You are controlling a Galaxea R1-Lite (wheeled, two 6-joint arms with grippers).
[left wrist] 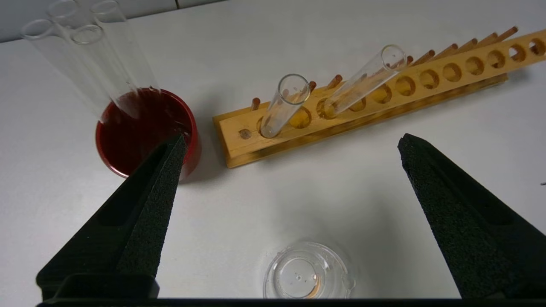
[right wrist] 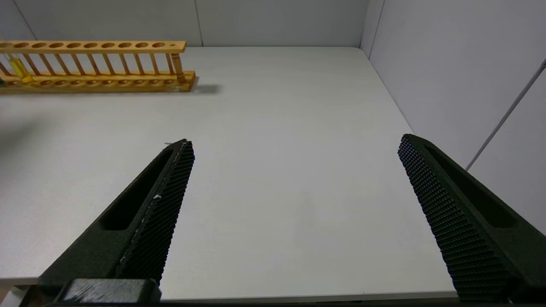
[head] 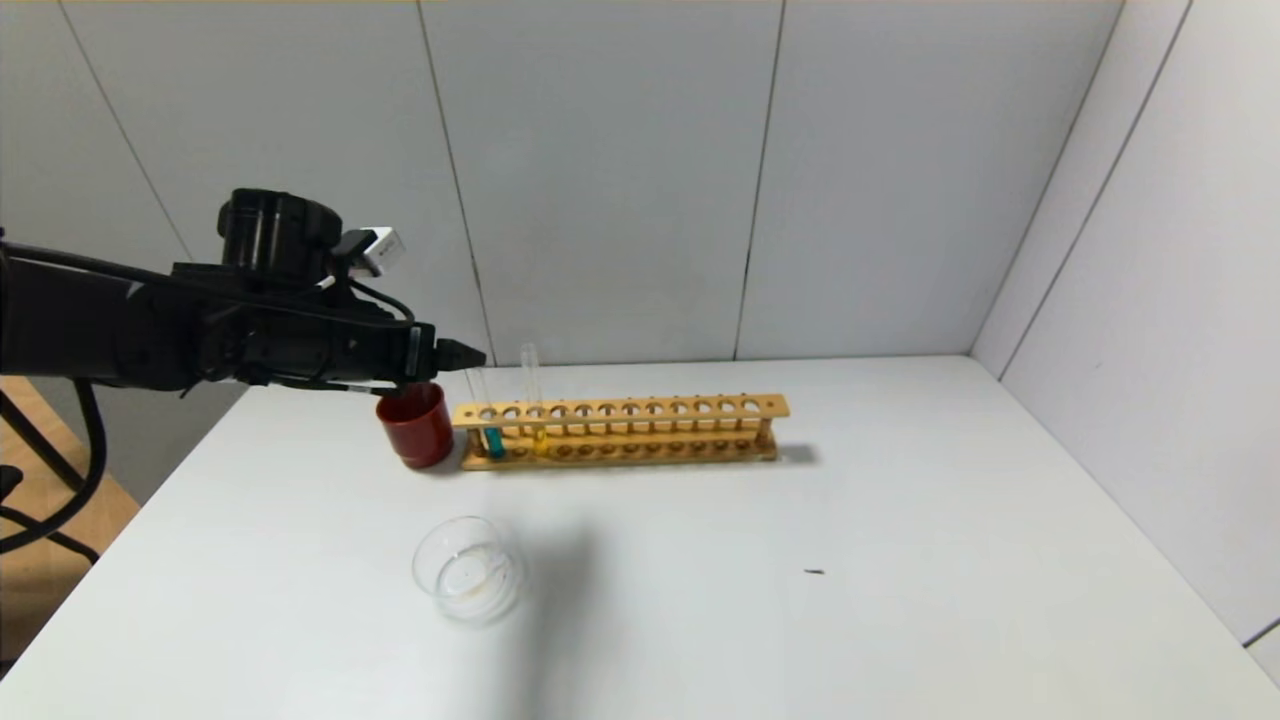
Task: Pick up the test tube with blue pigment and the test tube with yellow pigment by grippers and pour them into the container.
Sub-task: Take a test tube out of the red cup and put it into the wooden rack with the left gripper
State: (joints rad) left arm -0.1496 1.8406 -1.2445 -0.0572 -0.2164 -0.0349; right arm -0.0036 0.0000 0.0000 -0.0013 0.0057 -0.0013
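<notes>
Left end effector wide open, empty, above the red cup (right end effector likewise open).

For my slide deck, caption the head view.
Left gripper hovers above red cup beside rack holding blue tube.

The left gripper is showing as matte black — a squat cylinder on top, a small white block beside it, thin black cables trailing along. The right gripper is showing black wedge-shaped fingers with knurled pads.
</notes>
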